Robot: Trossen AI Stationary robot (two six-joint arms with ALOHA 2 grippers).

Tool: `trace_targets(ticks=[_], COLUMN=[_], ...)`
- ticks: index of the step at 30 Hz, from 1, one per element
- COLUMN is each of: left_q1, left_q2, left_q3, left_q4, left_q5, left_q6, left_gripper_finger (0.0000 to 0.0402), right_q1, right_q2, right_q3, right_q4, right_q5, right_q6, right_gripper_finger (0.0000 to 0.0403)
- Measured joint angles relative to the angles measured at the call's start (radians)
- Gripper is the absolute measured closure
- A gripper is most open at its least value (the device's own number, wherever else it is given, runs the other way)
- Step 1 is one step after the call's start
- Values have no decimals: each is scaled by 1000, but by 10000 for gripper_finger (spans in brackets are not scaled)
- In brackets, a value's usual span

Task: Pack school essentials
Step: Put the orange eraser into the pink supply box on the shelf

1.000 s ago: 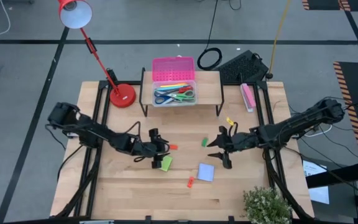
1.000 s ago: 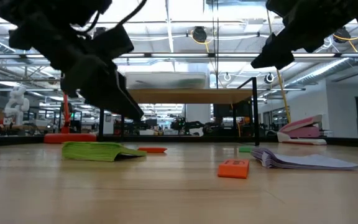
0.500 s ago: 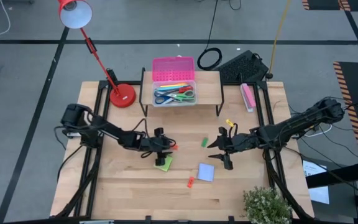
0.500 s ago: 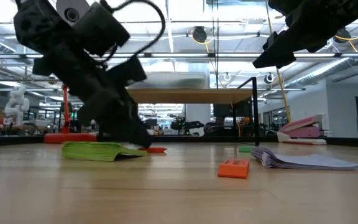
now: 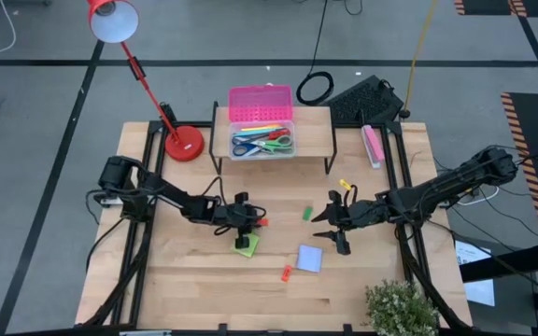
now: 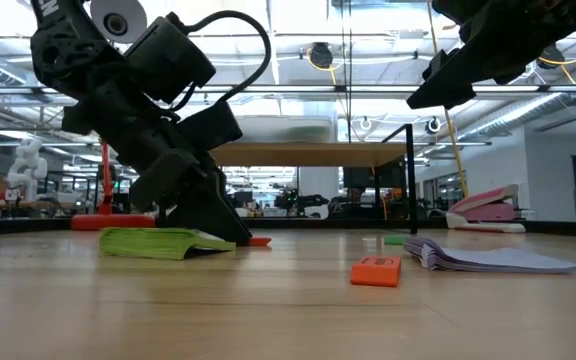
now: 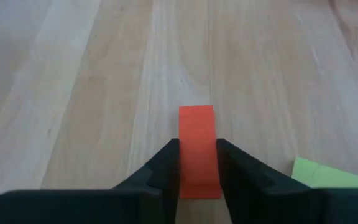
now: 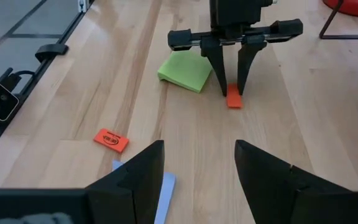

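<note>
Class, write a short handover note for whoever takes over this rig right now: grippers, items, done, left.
Left gripper: fingers astride the small red eraser lying on the wooden table, beside the green sticky-note pad.
Right gripper: open, empty, raised.
Done: scissors and pencils in the clear box with pink lid.
Left: both red erasers (second), green eraser, both pads including lavender one.

Left gripper (image 7: 197, 152) low, fingers narrowly parted; right gripper (image 8: 199, 163) spread, raised
</note>
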Motion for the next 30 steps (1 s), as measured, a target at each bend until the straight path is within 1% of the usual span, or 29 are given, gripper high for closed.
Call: trace_targets(ticks=[4,9,13,19,21,24,26,30], left_q1=[0,-1,-1,-2,-2,-2,0,7], left_q2=[0,-33,-100,-209,-237,-279,-302,-339], left_q3=[0,-1,0,1,2,3,27,96], left_q4=[0,-30,-37,-108,-104,-124,-139,-233], left_q5=[-5,-31,-37,-37,-37,-37,-37,-46], left_q6=[-12,-16,-16,-14,-11,14,34,71], left_gripper_finger=[320,316,315,314,314,314,314,314], right_q1=[0,0,0,0,0,0,0,0], right_q2=[0,0,0,0,0,0,0,0], right_q3=[0,0,0,0,0,0,0,0], right_q4=[0,0,-1,-1,-1,-1,-1,0], right_q5=[0,0,0,0,0,0,0,0], right_q6=[0,0,0,0,0,0,0,1], right_gripper_finger=[212,212,212,212,212,212,212,212])
